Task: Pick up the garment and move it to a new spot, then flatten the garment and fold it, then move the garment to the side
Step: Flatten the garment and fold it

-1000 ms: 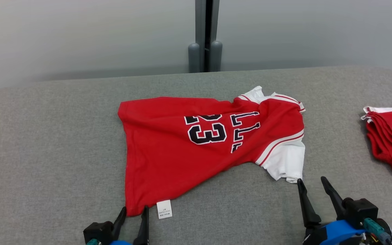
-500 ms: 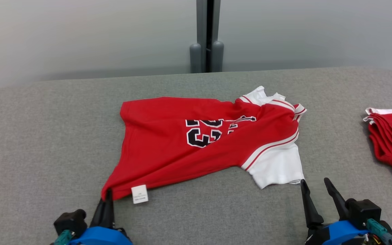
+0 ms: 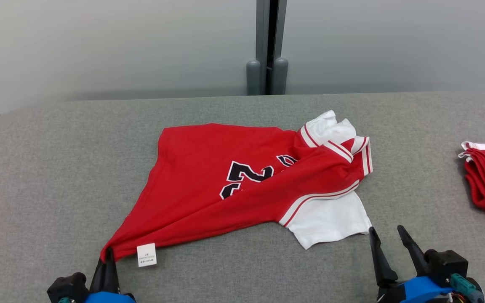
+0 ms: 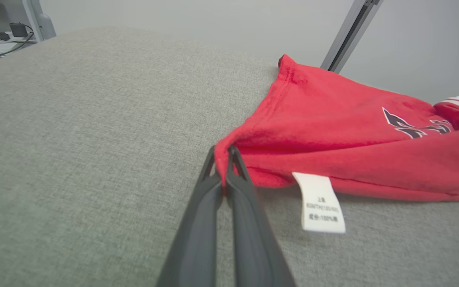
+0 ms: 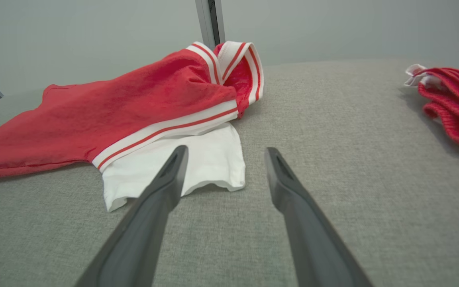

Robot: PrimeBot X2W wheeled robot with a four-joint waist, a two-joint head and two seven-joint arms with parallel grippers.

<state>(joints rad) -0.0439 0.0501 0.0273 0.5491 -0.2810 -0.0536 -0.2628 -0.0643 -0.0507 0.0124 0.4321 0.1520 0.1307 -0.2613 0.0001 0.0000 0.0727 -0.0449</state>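
One soft, light garment (image 3: 225, 185) | left gripper (image 4: 222, 150) pinched shut on its corner | right gripper (image 5: 226, 150) wide open, holding nothing | white sleeve (image 5: 213, 159) just ahead, maybe the next hold

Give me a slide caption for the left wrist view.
Left gripper shut on a corner of the shirt, tag beside it, on the table.
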